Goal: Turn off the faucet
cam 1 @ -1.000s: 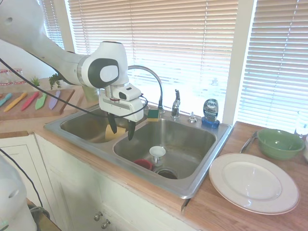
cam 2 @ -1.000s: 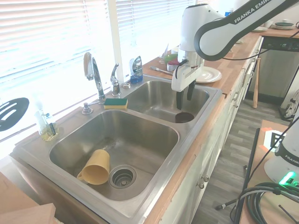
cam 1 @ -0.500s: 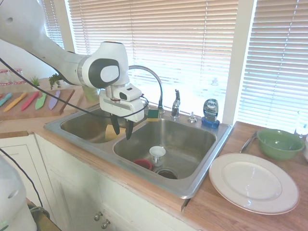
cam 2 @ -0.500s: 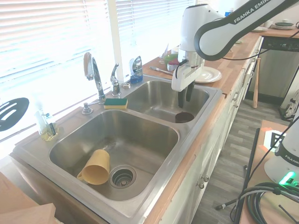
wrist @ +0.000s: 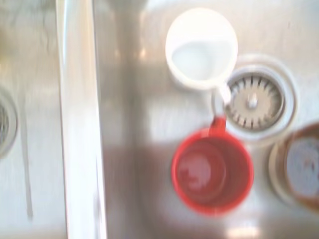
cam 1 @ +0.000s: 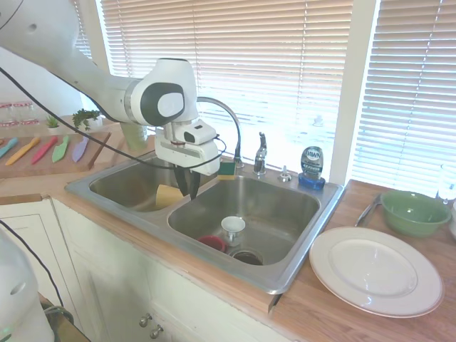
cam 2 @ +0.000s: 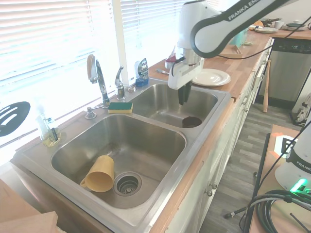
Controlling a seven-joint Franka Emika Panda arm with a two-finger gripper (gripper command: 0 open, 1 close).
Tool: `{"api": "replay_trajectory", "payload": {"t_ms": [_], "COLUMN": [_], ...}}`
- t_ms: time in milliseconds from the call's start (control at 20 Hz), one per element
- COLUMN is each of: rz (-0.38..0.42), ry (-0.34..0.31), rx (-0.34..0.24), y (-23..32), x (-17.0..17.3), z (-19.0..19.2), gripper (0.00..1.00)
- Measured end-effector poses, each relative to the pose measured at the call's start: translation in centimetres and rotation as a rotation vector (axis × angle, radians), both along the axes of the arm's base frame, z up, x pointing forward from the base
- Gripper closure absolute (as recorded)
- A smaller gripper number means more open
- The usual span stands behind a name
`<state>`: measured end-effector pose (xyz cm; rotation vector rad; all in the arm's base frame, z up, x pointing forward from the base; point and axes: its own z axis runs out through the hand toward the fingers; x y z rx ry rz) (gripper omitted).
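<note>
**Around the sink**

A white cup [wrist: 201, 47] and a red cup [wrist: 213, 172] stand by the drain [wrist: 253, 101]. A yellow mug [cam 2: 98, 174] lies tipped in the other basin. A sponge [cam 2: 120, 107] rests on the sink rim [cam 2: 160, 212].

Chrome faucet [cam 1: 226, 121], arched gooseneck spout, short lever handle [cam 1: 261, 151] upright behind sink
</note>
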<state>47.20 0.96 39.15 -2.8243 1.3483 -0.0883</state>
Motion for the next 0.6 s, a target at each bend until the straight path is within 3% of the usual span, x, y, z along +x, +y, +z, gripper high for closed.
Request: {"api": "replay_trajectory", "payload": {"t_ms": [300,600], "rz": [-0.044,-0.056], "ry": [-0.052,-0.305], "rx": [-0.001,0.020], "y": [-0.9,-1.4], "x": [7.4,14.1], "z": [3.4,4.6], "gripper": [1.00,1.00]}}
